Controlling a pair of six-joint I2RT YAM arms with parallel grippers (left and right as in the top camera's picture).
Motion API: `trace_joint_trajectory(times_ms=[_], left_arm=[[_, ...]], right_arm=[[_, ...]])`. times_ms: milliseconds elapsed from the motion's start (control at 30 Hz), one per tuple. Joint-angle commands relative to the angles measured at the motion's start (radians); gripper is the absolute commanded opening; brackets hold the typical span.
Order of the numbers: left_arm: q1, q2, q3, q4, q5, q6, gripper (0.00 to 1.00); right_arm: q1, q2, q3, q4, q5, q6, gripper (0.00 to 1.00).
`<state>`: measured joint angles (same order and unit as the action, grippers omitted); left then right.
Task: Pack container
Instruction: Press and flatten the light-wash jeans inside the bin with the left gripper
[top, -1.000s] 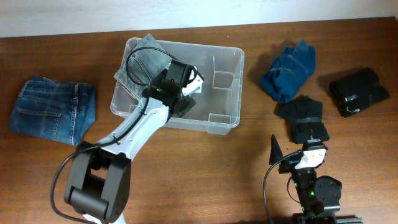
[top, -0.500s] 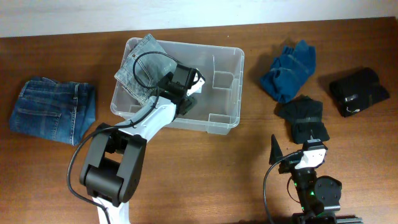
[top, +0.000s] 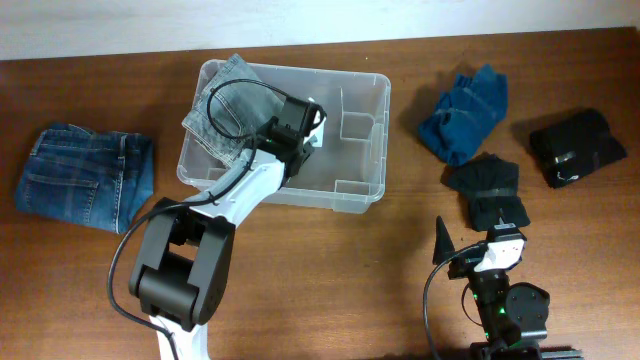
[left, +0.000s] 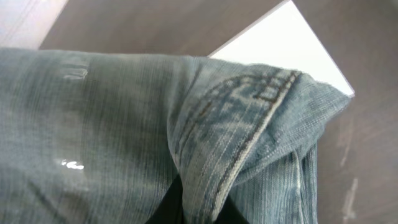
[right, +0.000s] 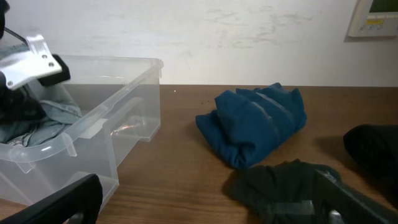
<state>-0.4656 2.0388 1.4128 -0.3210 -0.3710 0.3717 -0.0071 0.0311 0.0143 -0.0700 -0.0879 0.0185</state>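
Note:
The container is a clear plastic tub at the table's middle back, with its white label showing through the base. Grey jeans lie bunched in its left end and hang over the rim. My left gripper reaches down into the tub beside them. In the left wrist view, the left gripper is shut on a seamed fold of the grey jeans, pinched between the dark fingers. My right gripper stands open and holds nothing, low over the table's front right, facing the back of the table.
Folded blue jeans lie at the left. A blue garment and two black garments lie to the right of the tub. The nearer black garment lies just ahead of the right gripper.
My left gripper has moved slightly further into the tub, and its jaws have closed on the grey jeans. The right arm has not moved.

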Motion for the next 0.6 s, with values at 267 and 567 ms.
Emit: trace_joint_trajectory(times_ms=[267,567], left_arm=[[-0.017,0.006,0.279,-0.246,0.037,-0.464,0.01],[-0.034,0.006,0.293,-0.246,0.04,-0.491,0.78]], right_arm=[[-0.007,-0.005,-0.009,0.0,0.005,-0.004,0.98],[-0.007,-0.005,-0.009,0.0,0.005,-0.004,0.98]])
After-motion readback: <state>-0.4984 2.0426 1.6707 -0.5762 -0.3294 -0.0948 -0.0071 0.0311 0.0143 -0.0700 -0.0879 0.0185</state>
